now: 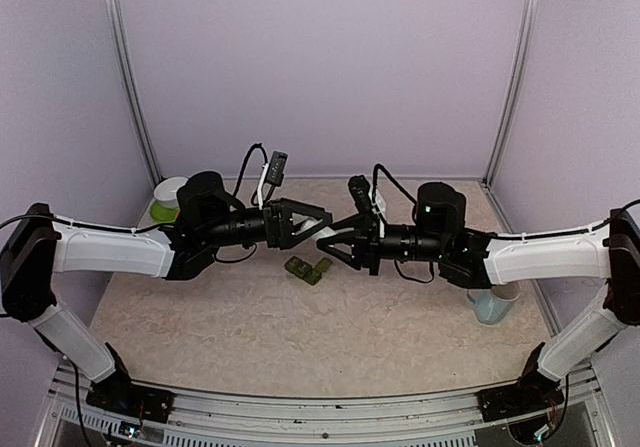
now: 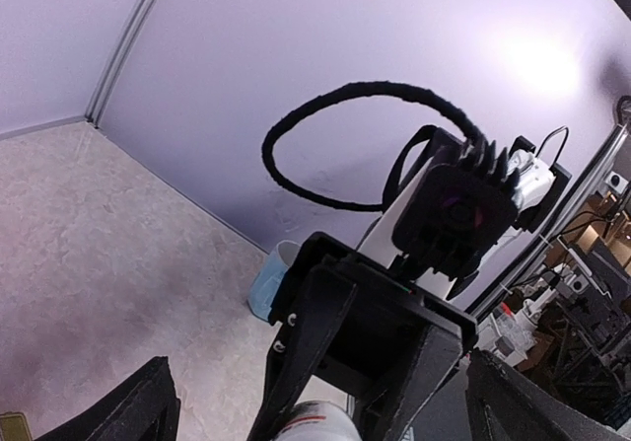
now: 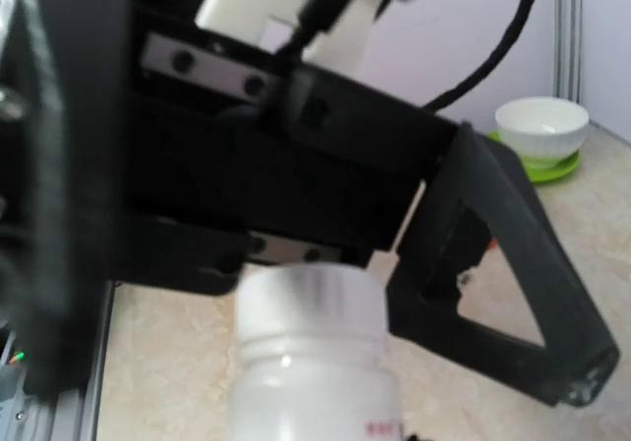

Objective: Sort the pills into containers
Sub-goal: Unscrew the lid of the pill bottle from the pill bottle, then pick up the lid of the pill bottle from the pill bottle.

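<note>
On the marbled table [image 1: 300, 337], near its centre, the containers [image 1: 307, 269] lie flat as a short dark green strip with one lid open at its right end, touched by neither arm. Directly above and just behind the strip in the top view, the two grippers meet nose to nose. The right gripper [image 1: 332, 247] is clenched on a white bottle [image 3: 311, 362], with the bottle's cap pointing away from the right wrist camera toward the opposite arm. The left gripper [image 1: 318, 225] is released: its fingers [image 2: 138, 411] stand wide apart, one on each side of the bottle's cap end, and contact with the cap cannot be confirmed from any view. Both forearms extend inward from the table's sides, roughly level and in line with each other. At the far left corner, a white bowl [image 1: 168, 195] sits on a green plate [image 3: 537, 168]. At the right edge, beneath the right forearm, stands a pale blue mug [image 1: 492, 305], well apart from the containers.
</note>
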Tool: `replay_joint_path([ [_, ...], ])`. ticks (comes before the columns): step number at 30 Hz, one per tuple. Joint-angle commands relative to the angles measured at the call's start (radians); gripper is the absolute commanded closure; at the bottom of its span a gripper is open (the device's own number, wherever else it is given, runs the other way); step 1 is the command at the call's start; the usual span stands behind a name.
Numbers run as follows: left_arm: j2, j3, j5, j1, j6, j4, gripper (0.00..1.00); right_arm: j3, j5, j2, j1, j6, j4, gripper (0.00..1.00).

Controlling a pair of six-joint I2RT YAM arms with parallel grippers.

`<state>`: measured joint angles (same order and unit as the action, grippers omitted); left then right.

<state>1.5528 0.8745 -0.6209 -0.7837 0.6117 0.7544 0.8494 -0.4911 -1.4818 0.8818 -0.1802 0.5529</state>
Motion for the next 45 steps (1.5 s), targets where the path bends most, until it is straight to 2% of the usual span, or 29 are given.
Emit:
replay_joint_path([
  [1, 0.013, -0.006, -0.049, 0.008, 0.051, 0.125, 0.01, -0.001, 0.019, -0.022, 0.013, -0.045, 0.06, 0.91],
  [12, 0.023, -0.012, -0.067, 0.008, 0.074, 0.167, 0.02, -0.001, 0.101, -0.031, 0.016, -0.062, 0.056, 0.91],
  [27, -0.015, -0.032, -0.049, 0.011, 0.041, 0.104, 0.1, -0.02, 0.201, -0.009, 0.0, -0.058, 0.055, 0.91],
  [32, -0.022, -0.031, -0.042, 0.018, 0.037, 0.091, 0.2, -0.028, 0.192, -0.005, -0.006, -0.054, 0.067, 0.91],
  [45, -0.02, -0.04, -0.019, 0.026, 0.045, 0.079, 0.37, -0.055, 0.187, 0.012, -0.013, -0.058, 0.096, 0.91],
])
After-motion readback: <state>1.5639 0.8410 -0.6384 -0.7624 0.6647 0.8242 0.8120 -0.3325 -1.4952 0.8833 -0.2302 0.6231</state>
